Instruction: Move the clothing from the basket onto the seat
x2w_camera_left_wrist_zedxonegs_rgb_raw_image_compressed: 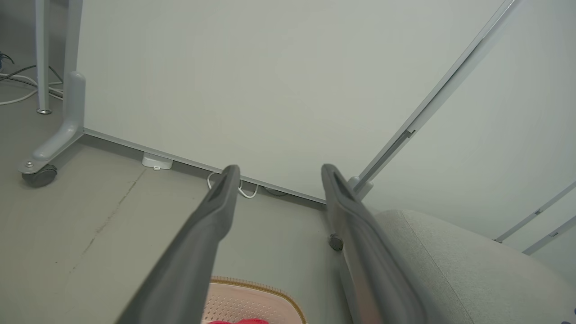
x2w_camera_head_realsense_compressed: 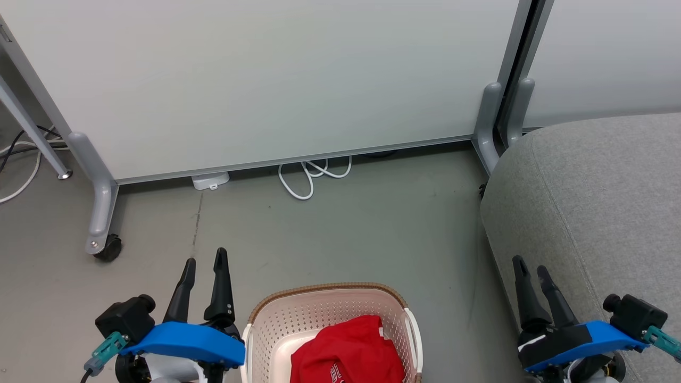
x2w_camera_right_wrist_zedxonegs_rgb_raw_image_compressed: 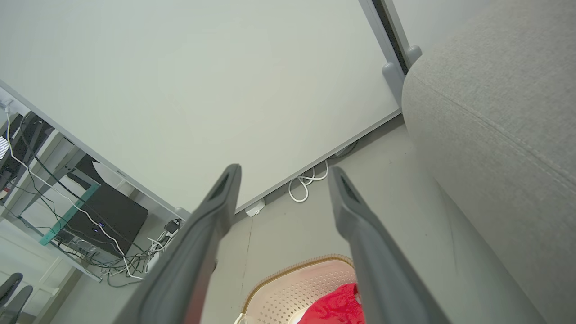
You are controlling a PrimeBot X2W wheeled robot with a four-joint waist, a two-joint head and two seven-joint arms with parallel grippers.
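The bright red fabric clothing [x2w_camera_head_realsense_compressed: 348,351] lay bunched in the cream perforated plastic basket [x2w_camera_head_realsense_compressed: 324,290], near the large grey upholstered seat [x2w_camera_head_realsense_compressed: 596,202]. The left gripper [x2w_camera_head_realsense_compressed: 206,257] and the right gripper [x2w_camera_head_realsense_compressed: 529,263] stood released — empty. Recommended: descend centrally and pinch a thick fold.

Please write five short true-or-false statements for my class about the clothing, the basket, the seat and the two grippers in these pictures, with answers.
1. The red clothing lies inside the basket. True.
2. The left gripper is shut on the clothing. False: its fingers stand apart, hold nothing, and are to the left of the basket.
3. The grey seat is on the robot's right of the basket. True.
4. The basket stands on the seat. False: it stands on the floor beside the seat.
5. The right gripper is open. True.
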